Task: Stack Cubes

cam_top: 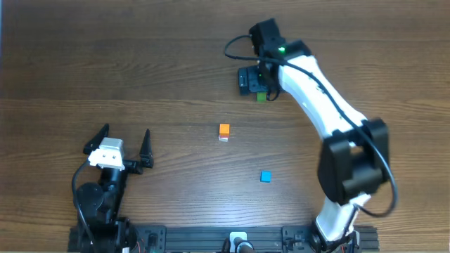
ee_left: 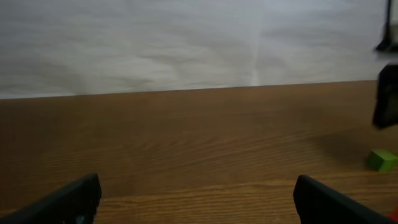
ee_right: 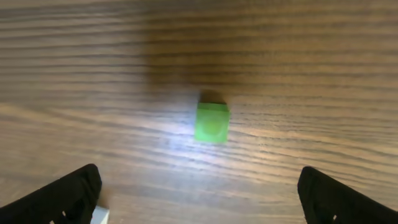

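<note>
A small green cube (ee_right: 212, 122) lies on the wooden table, and my right gripper (ee_right: 199, 193) hangs above it, open, with nothing between its fingers. From above, the green cube (cam_top: 261, 96) peeks out beside the right gripper (cam_top: 252, 81) at the far middle of the table. An orange cube (cam_top: 224, 129) sits on a white cube (cam_top: 223, 138) at the centre. A blue cube (cam_top: 265, 176) lies alone nearer the front. My left gripper (cam_top: 125, 145) stands open and raised at the front left, far from all cubes. The green cube (ee_left: 382, 160) lies far off in the left wrist view.
The wooden table (cam_top: 105, 63) has wide free room on the left and at the back. A pale wall (ee_left: 186, 43) rises behind the table's far edge. The right arm's white links (cam_top: 316, 91) stretch over the right half of the table.
</note>
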